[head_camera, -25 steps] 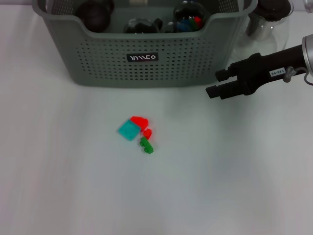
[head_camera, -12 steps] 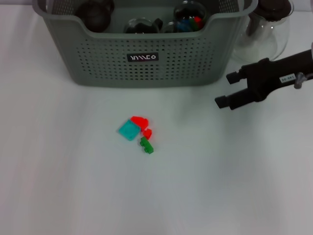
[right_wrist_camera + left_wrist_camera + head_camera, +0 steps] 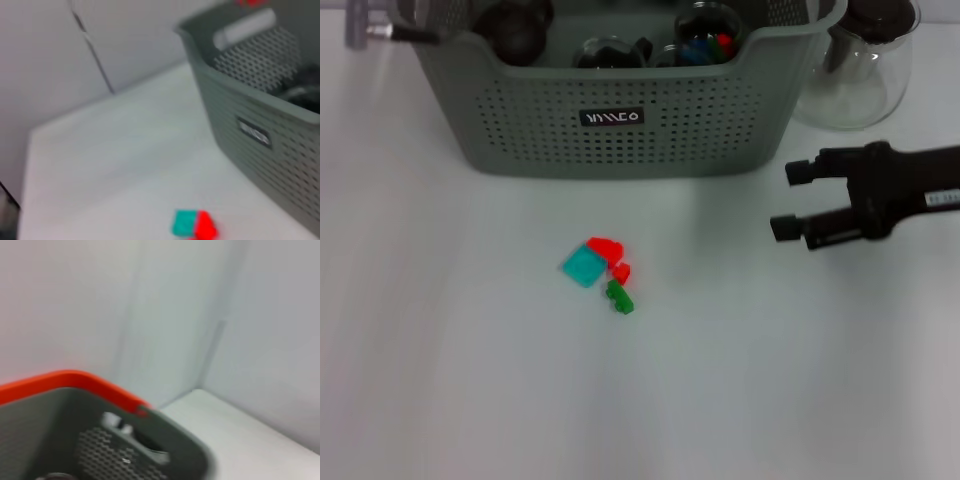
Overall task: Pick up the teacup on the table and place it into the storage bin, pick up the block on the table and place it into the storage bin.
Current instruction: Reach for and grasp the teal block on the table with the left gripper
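1. Standing at the far edge of the white worktop (image 3: 470, 380), the storage bin (image 3: 620, 130) — grey-green plastic, perforated walls, rolled rim, black label — holds dark round things and glassware.
2. A clear glass jug (image 3: 855, 65) sits just beside its right end.
3. The right claw (image 3: 795, 200) hovers near the bin's right corner, its two black fingers spread apart, gripping nothing.
4. The blocks (image 3: 600, 270) — one teal, two red, one green — lie clustered in front of the bin, well apart from that claw.
5. The left claw's opening cannot be told.

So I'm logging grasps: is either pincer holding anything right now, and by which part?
Nothing is held. The right pincer hangs open and empty beside the storage bin; the blocks lie untouched on the table. The left pincer is only partly visible.
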